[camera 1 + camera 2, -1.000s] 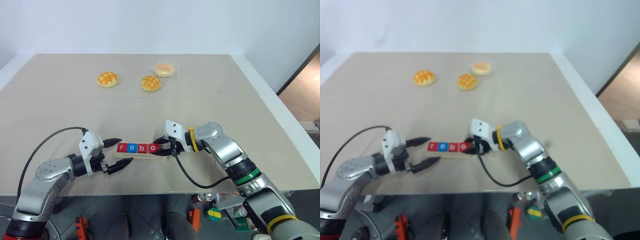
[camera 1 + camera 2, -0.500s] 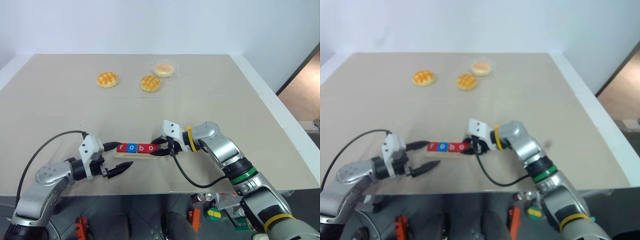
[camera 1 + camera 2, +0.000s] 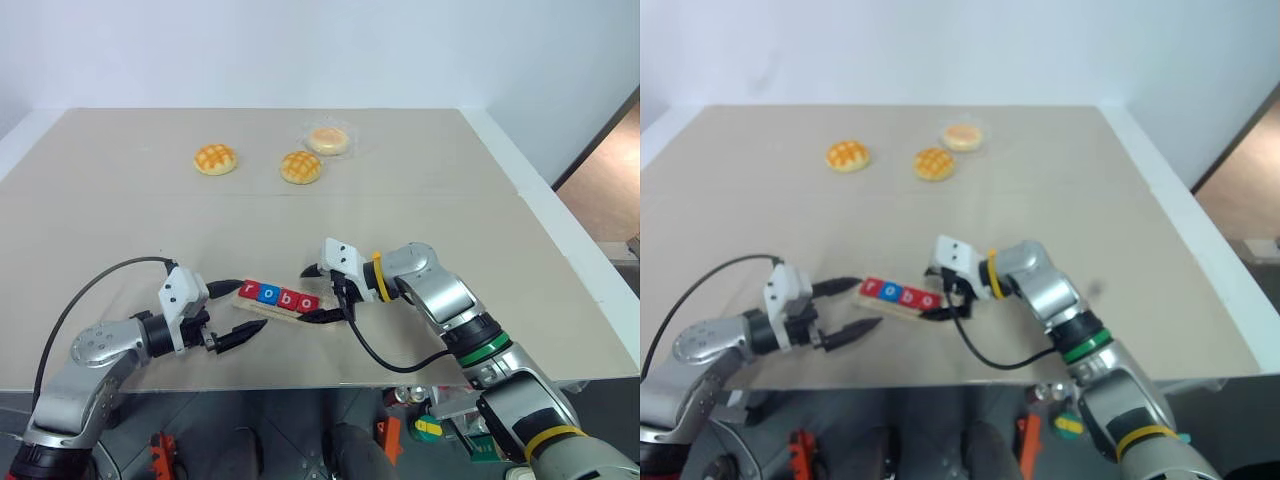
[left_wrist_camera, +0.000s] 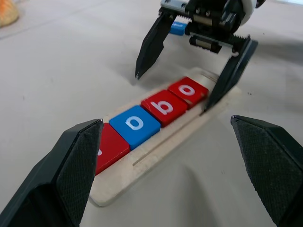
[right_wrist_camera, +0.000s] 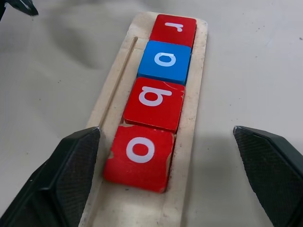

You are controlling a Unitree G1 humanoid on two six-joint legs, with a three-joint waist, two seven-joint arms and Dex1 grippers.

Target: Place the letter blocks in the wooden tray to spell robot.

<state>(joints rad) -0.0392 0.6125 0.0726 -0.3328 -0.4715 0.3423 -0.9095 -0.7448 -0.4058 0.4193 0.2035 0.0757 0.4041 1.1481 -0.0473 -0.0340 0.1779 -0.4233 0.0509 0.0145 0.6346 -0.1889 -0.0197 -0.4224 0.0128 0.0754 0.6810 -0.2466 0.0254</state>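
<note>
The wooden tray [image 3: 272, 309] lies askew near the table's front edge, its right end nearer to me. Four letter blocks sit in it in a row: red r [image 5: 173, 29], blue o [image 5: 164, 61], red b [image 5: 154, 103] and red o [image 5: 139, 156]. My right gripper [image 3: 316, 294] stands open, its fingers either side of the tray's right end and clear of the last red o. At the tray's left end my left gripper [image 3: 250, 306] is open too, holding nothing. A small blue block [image 4: 177, 27] lies on the table just beyond the right gripper, its letter hidden.
Two golden buns [image 3: 216, 159] [image 3: 302, 167] and a wrapped bun [image 3: 329, 139] sit at the far side of the table. A black cable [image 3: 385, 360] loops from the right wrist back to the right arm.
My right gripper has opened and let go at the tray's right end. The tray with its blocks has swung, its right end coming nearer to me. The left gripper has stayed put.
</note>
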